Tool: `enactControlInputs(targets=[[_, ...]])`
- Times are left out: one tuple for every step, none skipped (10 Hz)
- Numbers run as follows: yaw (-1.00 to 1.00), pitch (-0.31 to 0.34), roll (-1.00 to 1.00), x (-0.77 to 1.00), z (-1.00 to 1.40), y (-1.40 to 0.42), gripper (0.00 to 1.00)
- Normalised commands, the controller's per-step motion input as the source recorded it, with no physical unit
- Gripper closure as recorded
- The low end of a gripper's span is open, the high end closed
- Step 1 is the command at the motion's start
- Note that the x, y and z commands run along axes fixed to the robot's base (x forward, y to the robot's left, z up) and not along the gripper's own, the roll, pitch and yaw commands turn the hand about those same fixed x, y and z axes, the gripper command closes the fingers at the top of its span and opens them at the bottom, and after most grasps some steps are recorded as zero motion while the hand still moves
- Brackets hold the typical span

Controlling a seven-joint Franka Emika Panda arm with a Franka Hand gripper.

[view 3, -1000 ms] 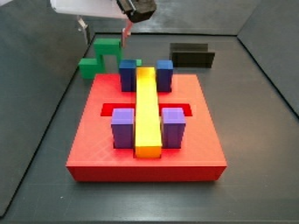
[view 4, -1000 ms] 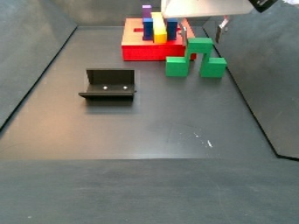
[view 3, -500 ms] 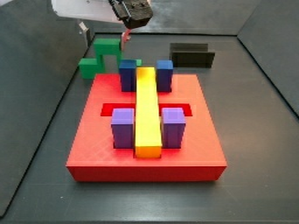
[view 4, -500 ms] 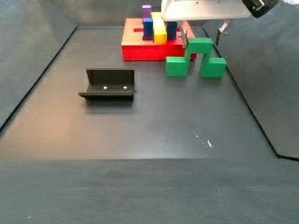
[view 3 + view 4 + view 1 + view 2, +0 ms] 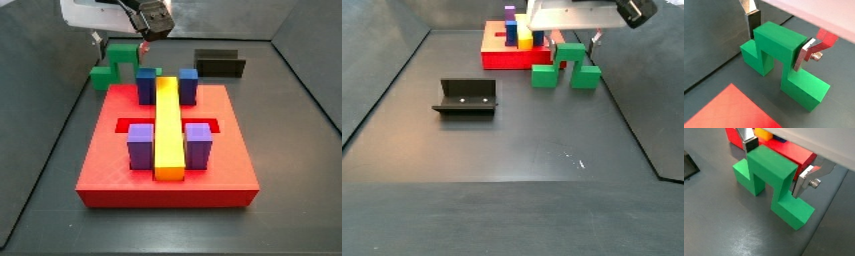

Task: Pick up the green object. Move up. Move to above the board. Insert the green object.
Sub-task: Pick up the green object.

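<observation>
The green object (image 5: 120, 56) stands on the dark floor just behind the board (image 5: 107, 172), with its two legs down and its raised middle block on top. It also shows in a side view (image 5: 569, 62). My gripper (image 5: 120, 42) is right over it. In both wrist views the silver fingers (image 5: 751, 20) (image 5: 801, 180) straddle the middle block (image 5: 777, 42) (image 5: 767, 165), one on each side, with a thin gap at one side. The gripper (image 5: 776, 47) (image 5: 775, 168) is open. The board carries a long yellow bar (image 5: 167, 125) plus blue and purple blocks.
The fixture (image 5: 466, 97) stands on the floor away from the board, and it also shows in a side view (image 5: 218, 62). The board's red edge (image 5: 794, 153) lies close beside the green object. Dark walls ring the floor.
The gripper has come down and shifted slightly, so that its fingers now stand around the green object's middle block. The green object and the board have not moved.
</observation>
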Motion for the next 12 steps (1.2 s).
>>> enactControlInputs(targets=[[0.0,0.0,0.01,0.0,-0.07,0.02,0.0],[0.0,0.0,0.0,0.04,0.0,0.0,0.0],[0.0,0.0,0.0,0.0,0.0,0.0,0.0],[0.0,0.0,0.0,0.0,0.0,0.0,1.0],[0.0,0.0,0.0,0.0,0.0,0.0,1.0],[0.0,0.0,0.0,0.0,0.0,0.0,1.0],[0.0,0.0,0.0,0.0,0.0,0.0,1.0],[0.0,0.0,0.0,0.0,0.0,0.0,1.0],[0.0,0.0,0.0,0.0,0.0,0.0,1.0],[0.0,0.0,0.0,0.0,0.0,0.0,1.0],[0.0,0.0,0.0,0.0,0.0,0.0,1.0],[0.0,0.0,0.0,0.0,0.0,0.0,1.0]])
